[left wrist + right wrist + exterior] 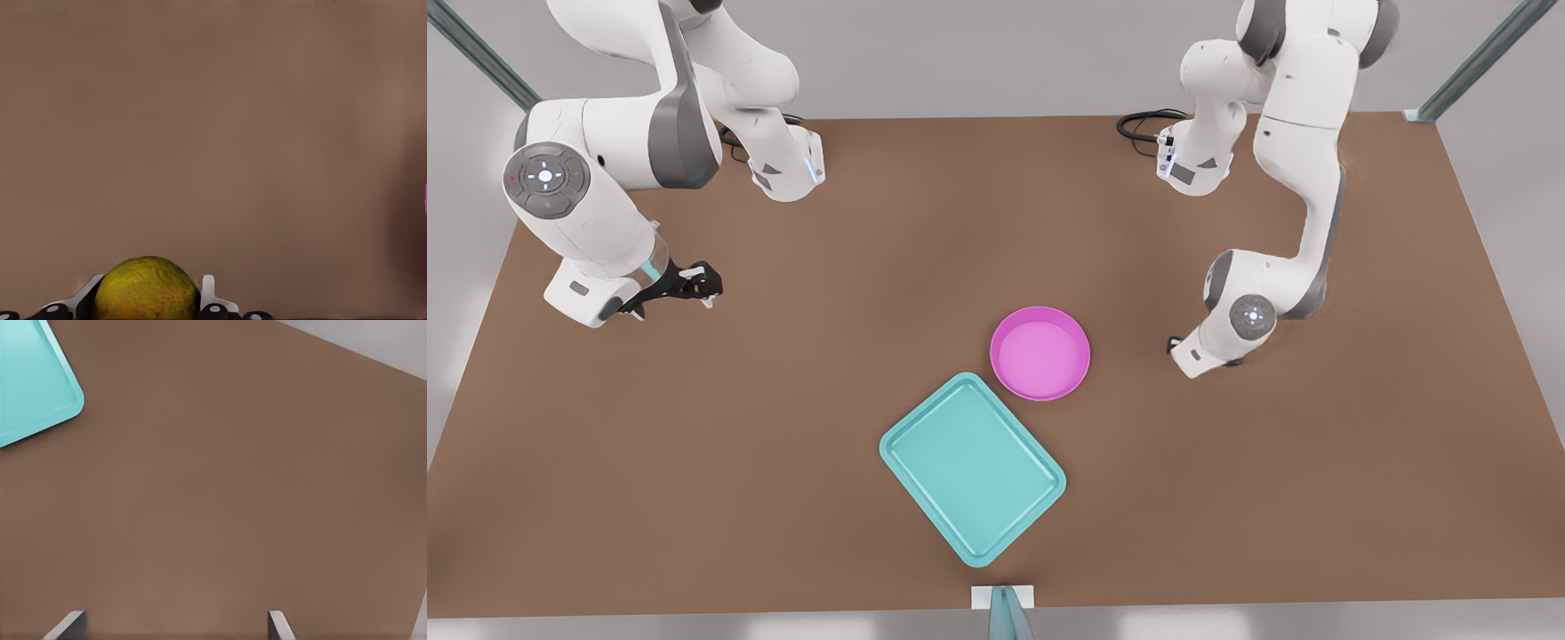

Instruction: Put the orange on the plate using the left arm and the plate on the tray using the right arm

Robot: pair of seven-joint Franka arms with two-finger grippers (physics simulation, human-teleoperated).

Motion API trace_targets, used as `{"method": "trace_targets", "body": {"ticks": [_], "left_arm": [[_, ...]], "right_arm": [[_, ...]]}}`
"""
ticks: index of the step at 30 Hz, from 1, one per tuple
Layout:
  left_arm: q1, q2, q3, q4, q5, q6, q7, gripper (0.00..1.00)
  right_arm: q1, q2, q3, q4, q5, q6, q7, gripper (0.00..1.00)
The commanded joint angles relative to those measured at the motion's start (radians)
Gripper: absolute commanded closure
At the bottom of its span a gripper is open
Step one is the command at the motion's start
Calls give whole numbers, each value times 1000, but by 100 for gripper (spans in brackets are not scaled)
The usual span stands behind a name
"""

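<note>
Brown table (783, 444), orange (147, 285) in the left gripper (148, 301), plate (1040, 356) and tray (969, 467) lying side by side.
In the left wrist view the yellow-green orange sits between the left gripper's white fingers (208, 293), which lie narrow against its two sides; a sliver of pink shows at that picture's edge. The left arm (1254, 316) reaches down low at the front view's right, near the pink plate. The plate rests on the table just beside one corner of the teal tray, which lies turned at an angle. The right gripper (703, 286) hangs above bare table at the front view's left, well apart from both; its fingers (72, 625) stand wide and hold nothing, with a tray corner in its wrist view.
</note>
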Motion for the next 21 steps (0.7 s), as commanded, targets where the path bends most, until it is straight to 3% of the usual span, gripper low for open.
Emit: {"method": "trace_targets", "body": {"ticks": [1,2,5,11,12,13,16,17,18,19,21], "left_arm": [[-175,64,-12,129,-9,-222,-490,32],[-258,130,-12,250,-9,-316,-556,32],[-385,188,-12,305,-80,-327,-676,32],[-390,226,-16,325,-75,-313,-691,32],[-385,230,-16,328,-77,-304,-691,27],[-385,231,-16,333,-78,-284,-693,0],[-368,216,-1,335,-75,-284,-673,0],[-316,193,-1,399,-83,-386,-626,0],[-227,181,42,621,-152,-760,-445,0],[-172,130,129,755,-160,-994,-319,0],[-170,3,379,767,-161,-1100,-82,0]], "right_arm": [[-3,-1,1,0,1,1,-4,0],[-3,-1,1,0,1,-1,-4,0],[-5,-1,1,0,1,1,-4,0],[-3,4,1,0,1,1,-4,0],[-3,5,1,0,1,1,-4,0],[-3,5,1,0,1,1,-4,0],[-3,7,1,0,1,1,-3,0],[-3,7,1,0,1,1,-2,0],[-3,10,1,0,1,1,-2,0],[-2,10,1,-4,4,1,1,0],[19,7,8,-112,127,22,10,0]]}}
